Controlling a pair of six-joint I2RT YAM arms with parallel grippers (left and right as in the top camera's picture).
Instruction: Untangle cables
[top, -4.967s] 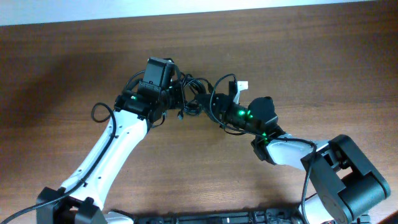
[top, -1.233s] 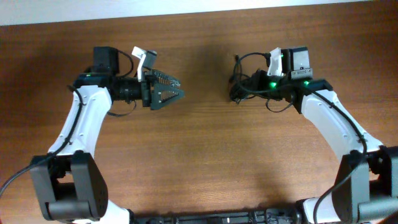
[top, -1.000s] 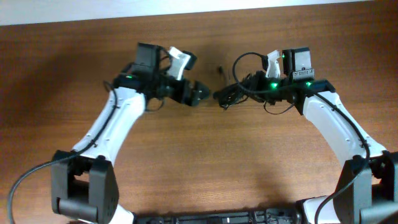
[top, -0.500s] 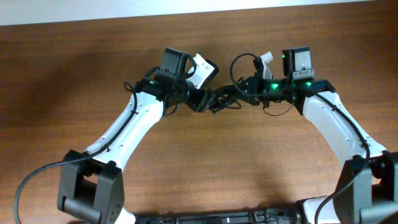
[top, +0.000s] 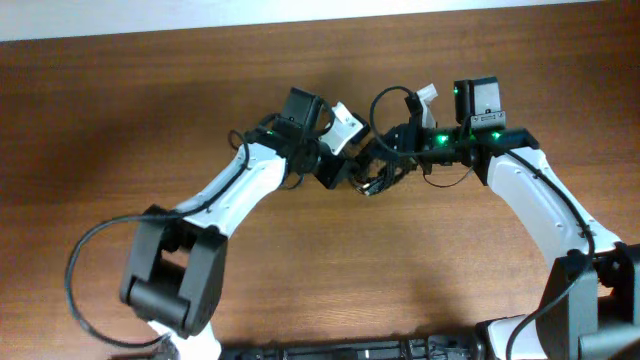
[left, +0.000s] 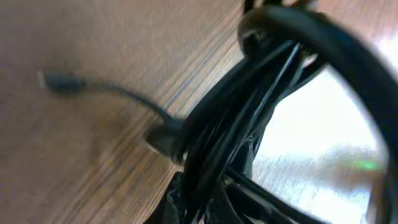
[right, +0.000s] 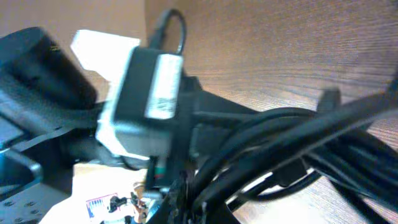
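Note:
The cables (top: 378, 178) are a knot of thin black cords hanging between my two grippers just above the wooden table (top: 320, 270). One loop (top: 385, 97) arches up behind the right gripper. My right gripper (top: 398, 150) is shut on the right side of the knot. My left gripper (top: 352, 172) is pushed into its left side, with cords running between its fingers. In the left wrist view the cables (left: 249, 124) fill the frame above the jaws (left: 211, 208), and one small plug end (left: 59, 83) lies on the wood. In the right wrist view the cables (right: 292, 137) cross over the jaws (right: 199, 199).
The left arm's wrist block with its white label (right: 155, 93) sits close in front of the right gripper. The left arm (top: 230, 200) stretches in from the lower left, the right arm (top: 540, 210) from the right. A pale wall edge (top: 320, 15) runs along the far side.
My left arm has swung right from the table's left side to the knot and closed on it. My right gripper has closed on the cables and moved to the right.

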